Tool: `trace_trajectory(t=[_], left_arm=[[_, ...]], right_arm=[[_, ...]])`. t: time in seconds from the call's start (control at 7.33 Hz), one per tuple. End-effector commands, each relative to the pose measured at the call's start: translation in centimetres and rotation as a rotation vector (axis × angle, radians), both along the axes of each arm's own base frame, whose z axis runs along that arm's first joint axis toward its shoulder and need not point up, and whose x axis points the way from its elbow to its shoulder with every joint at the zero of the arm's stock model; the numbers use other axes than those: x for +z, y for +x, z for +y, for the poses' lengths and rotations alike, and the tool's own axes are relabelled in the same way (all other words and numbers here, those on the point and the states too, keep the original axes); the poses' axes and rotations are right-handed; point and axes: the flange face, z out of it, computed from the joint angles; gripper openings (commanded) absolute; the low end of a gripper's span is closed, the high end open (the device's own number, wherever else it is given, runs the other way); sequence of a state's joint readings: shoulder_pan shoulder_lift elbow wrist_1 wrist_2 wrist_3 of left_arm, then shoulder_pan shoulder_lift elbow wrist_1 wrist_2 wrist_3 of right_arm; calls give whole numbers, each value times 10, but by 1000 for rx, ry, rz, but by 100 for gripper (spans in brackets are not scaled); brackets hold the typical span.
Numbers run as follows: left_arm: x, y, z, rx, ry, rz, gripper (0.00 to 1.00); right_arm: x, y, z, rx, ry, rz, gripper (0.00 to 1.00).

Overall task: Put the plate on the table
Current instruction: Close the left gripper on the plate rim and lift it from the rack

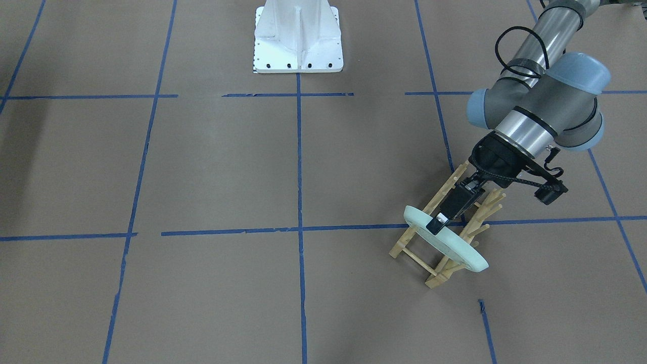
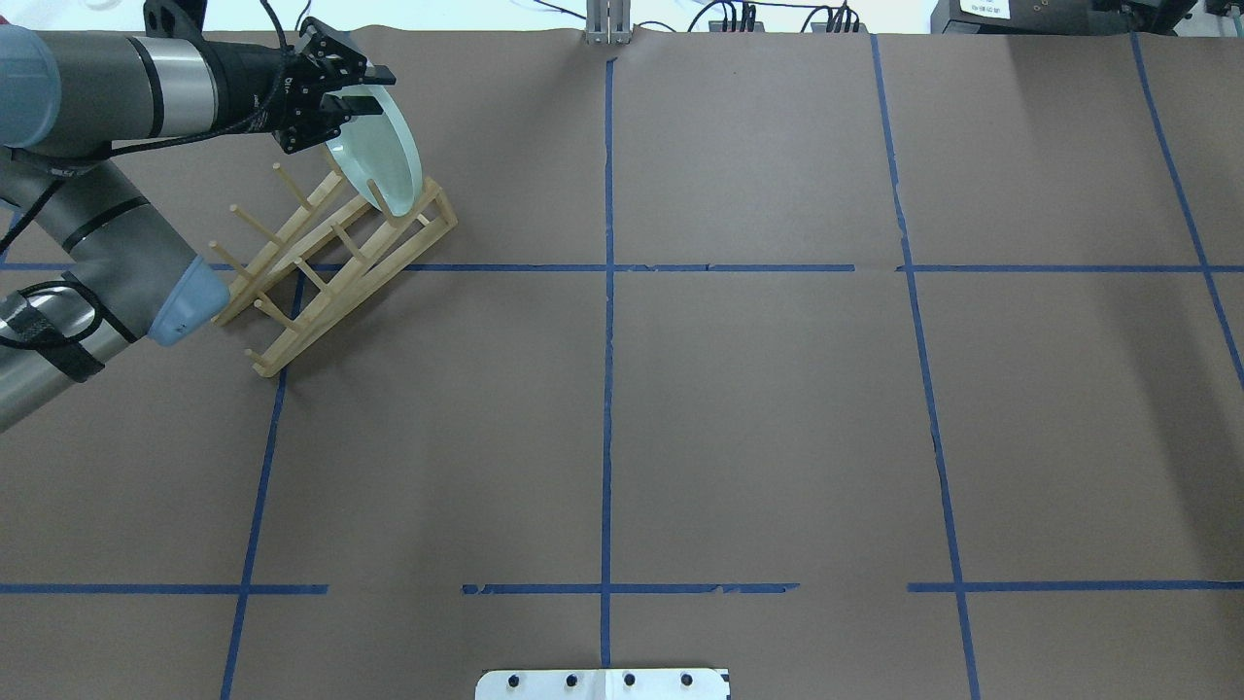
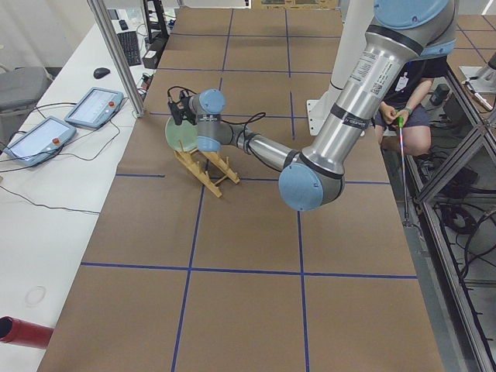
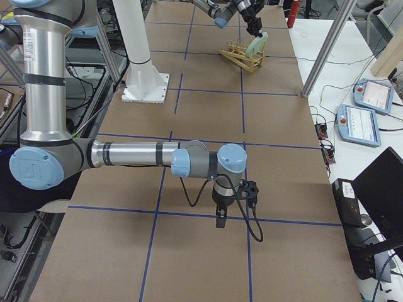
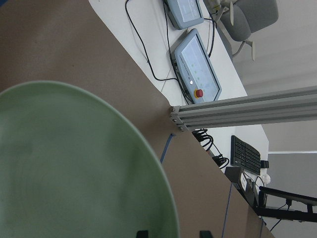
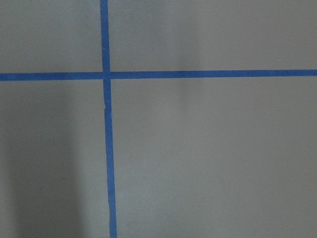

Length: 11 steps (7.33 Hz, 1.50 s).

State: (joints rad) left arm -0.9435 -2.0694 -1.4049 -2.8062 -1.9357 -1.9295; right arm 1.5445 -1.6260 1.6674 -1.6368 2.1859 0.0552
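Straddling the upper rim of the plate (image 2: 387, 160) with the left pincer (image 2: 356, 94), jaws parted, plate standing in the rack (image 2: 326, 267) near the far left corner of the worktop (image 2: 758, 408).

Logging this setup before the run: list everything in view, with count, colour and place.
table: 1, brown, blue tape grid
wooden rack: 1, pale wood, table's far left in overhead view
plate: 1, pale green, on edge in wooden rack
robot base: 1, white, table's robot-side edge, centre
pendants: 2, grey, on white side bench
red cylinder: 1, same bench
left gripper: 1, black, open astride plate's rim
right gripper: 1, black, over bare table, state unclear
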Motion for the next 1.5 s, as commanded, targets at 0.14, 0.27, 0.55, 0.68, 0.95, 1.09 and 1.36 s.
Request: trace_trajectory(t=[0.14,0.27,0.55,0.68,0.95,1.09,1.36], left_arm=[[0,-1,0,0,2,0,18],[1,-1,0,0,1,-1,11],[-1,-9,2,-6,25,19,0],[0,-16,4,-12,48,36,0],[15,-30,18,-16,109,86,0],[13,-34,20,-19,122,102,0],[1,-70,15,-61,139,170,0]], right_arm=[[0,0,0,0,0,0,100],[0,-1,0,-1,0,0,100],[0,-1,0,-1,0,0,100],[0,-1,0,-1,0,0,100],[0,-1,0,-1,0,0,100],[0,-1,0,-1,0,0,100],[0,-1,0,-1,-2,0,100]])
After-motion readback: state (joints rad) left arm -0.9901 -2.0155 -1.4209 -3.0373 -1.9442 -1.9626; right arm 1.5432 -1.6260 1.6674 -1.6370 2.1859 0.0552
